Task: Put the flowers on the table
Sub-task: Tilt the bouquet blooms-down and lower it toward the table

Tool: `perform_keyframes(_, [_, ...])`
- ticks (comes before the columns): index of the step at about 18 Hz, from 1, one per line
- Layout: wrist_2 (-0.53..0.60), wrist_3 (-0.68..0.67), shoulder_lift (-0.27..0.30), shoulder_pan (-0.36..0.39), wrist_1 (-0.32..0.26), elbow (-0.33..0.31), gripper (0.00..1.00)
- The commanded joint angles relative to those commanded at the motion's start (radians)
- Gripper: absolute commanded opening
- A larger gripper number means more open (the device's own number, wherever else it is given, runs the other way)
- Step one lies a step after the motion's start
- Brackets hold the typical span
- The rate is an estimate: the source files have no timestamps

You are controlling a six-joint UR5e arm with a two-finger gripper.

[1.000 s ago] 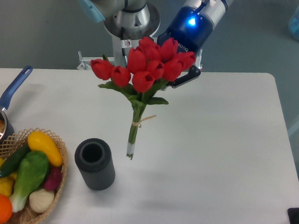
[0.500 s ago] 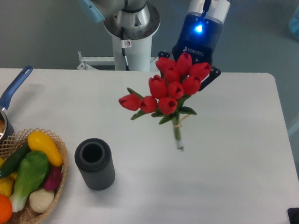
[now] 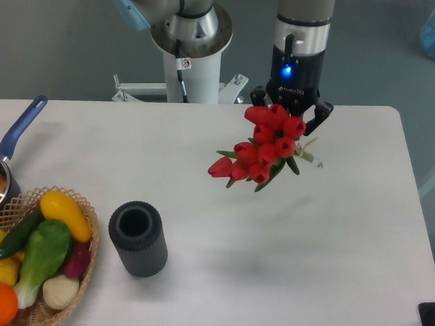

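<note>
The flowers [image 3: 263, 147], a bunch of red tulips with green leaves, hang in the air over the right half of the white table [image 3: 331, 245]. The bunch lies nearly level, blooms toward the camera and the left, stems pointing away to the right. My gripper [image 3: 289, 117] comes down at a tilt from above and is shut on the bunch near its top. Its fingertips are mostly hidden behind the blooms. A faint shadow of the bunch falls on the tabletop below.
A dark grey cylindrical vase [image 3: 137, 238] stands empty at front left. A wicker basket [image 3: 39, 311] of vegetables sits in the front left corner. A pan with a blue handle [image 3: 14, 137] rests at the left edge. The arm's base [image 3: 188, 49] stands behind the table.
The arm has swung right with the flowers. The bunch has tipped from stems-down to almost level, and the gripper now points down at a tilt.
</note>
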Motion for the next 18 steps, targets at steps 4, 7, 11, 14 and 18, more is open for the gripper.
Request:
perform_keyframes(4, [0.207,0.003,-0.092,-0.109,-0.035,-0.005,0.26])
perform_keyframes(7, [0.241,0.002,-0.141,-0.127,-0.046,-0.002,0.26])
perform_keyframes(11, [0.275,0.0,-0.187,-0.137,-0.071,-0.005,0.26])
perform_keyframes(14, [0.269,0.002,-0.223,-0.143,-0.069,-0.002,0.26])
perform_keyframes(18, [0.267,-0.003,-0.275,-0.144,-0.068,0.001,0.26])
